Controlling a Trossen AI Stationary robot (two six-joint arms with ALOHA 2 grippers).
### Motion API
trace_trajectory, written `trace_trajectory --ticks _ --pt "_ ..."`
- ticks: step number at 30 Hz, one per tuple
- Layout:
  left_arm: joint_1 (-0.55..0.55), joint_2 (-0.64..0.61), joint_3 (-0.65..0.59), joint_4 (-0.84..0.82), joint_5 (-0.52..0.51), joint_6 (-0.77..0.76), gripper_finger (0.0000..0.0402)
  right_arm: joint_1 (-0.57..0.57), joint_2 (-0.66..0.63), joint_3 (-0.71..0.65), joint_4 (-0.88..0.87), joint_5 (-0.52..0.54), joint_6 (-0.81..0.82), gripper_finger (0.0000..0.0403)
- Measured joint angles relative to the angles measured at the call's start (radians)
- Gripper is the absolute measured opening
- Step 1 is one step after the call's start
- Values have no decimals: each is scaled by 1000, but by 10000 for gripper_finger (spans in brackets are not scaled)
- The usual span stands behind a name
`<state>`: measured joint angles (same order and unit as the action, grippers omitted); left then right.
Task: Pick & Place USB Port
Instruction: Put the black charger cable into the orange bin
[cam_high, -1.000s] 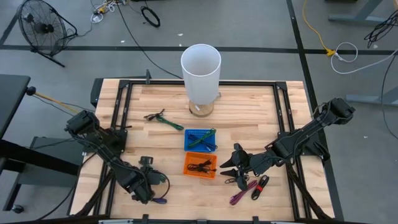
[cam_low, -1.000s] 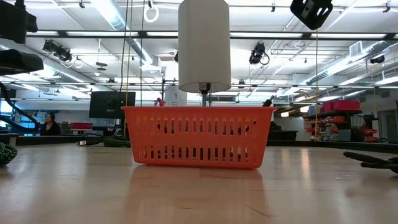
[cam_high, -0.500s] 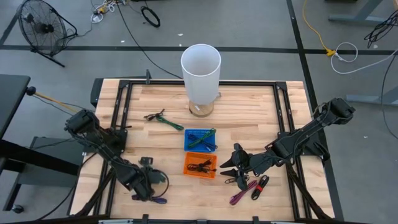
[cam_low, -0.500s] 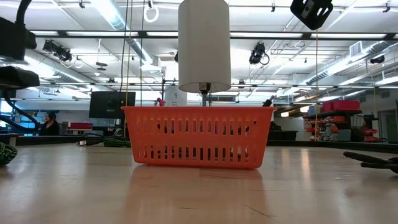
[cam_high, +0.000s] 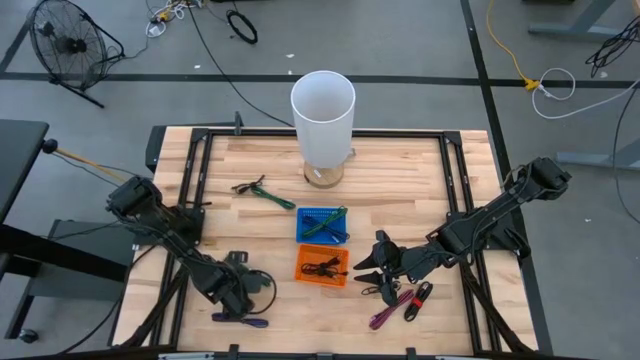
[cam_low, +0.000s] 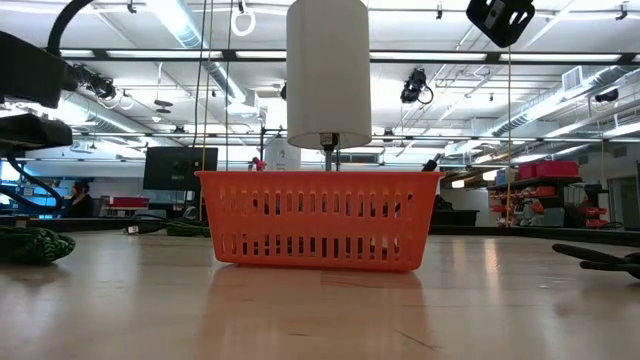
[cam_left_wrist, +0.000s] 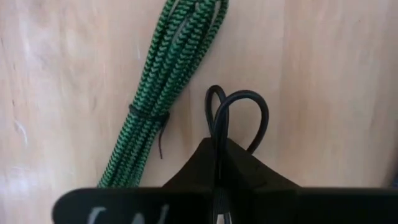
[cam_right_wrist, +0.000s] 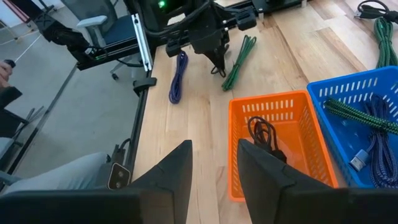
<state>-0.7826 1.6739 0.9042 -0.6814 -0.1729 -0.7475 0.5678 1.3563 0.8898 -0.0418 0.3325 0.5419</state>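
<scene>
**Left gripper clamped on a black cable at the table's front left**

The left gripper (cam_left_wrist: 217, 186) sits low over the pale wooden table (cam_high: 400, 170) near its front left corner, its jaws pressed together on a thin black cable (cam_left_wrist: 233, 115) whose looped end sticks out past the fingertips. Just beside that loop, lying on the wood, is a bundled green braided cable (cam_left_wrist: 168, 93) tied round the middle with a dark band. The right wrist view shows the same spot from across the table: the left gripper (cam_right_wrist: 217, 59) points down at the table with the green bundle (cam_right_wrist: 239, 61) on one side and a coiled purple cable (cam_right_wrist: 178, 78) on the other.

The right gripper (cam_high: 372, 262) rests at the front right, just beside the small orange plastic basket (cam_high: 322, 264), its fingers (cam_right_wrist: 174, 171) standing partly apart with nothing between them. The orange basket (cam_right_wrist: 311, 134) holds a coiled black cable (cam_right_wrist: 264, 134). Touching it on the far side is a small blue plastic basket (cam_high: 322, 224) with a green and a dark blue braided cable in it. A tall white cylinder (cam_high: 323, 115) stands at the back of the table, another green cable (cam_high: 262, 190) lies left of the blue basket, and a magenta cable and a black cable with a red strap lie by the right gripper.
</scene>
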Motion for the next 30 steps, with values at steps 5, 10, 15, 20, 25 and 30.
trace_trajectory --ticks 5,10,15,20,25,30 --pt "-1 -1 126 -167 -7 8 12 0 0 0 0 0 0 126" --pt "-1 -2 248 -276 -91 10 12 0 0 0 0 0 0 126" --pt "15 -4 341 -220 -268 136 12 0 0 0 1 0 0 126" --pt "96 -4 378 -87 -372 269 11 0 0 0 5 0 0 126" --pt "212 -4 378 76 -358 384 11 0 0 0 5 0 -1 126" --pt "302 0 379 296 -276 498 11 0 0 0 4 0 -1 126"
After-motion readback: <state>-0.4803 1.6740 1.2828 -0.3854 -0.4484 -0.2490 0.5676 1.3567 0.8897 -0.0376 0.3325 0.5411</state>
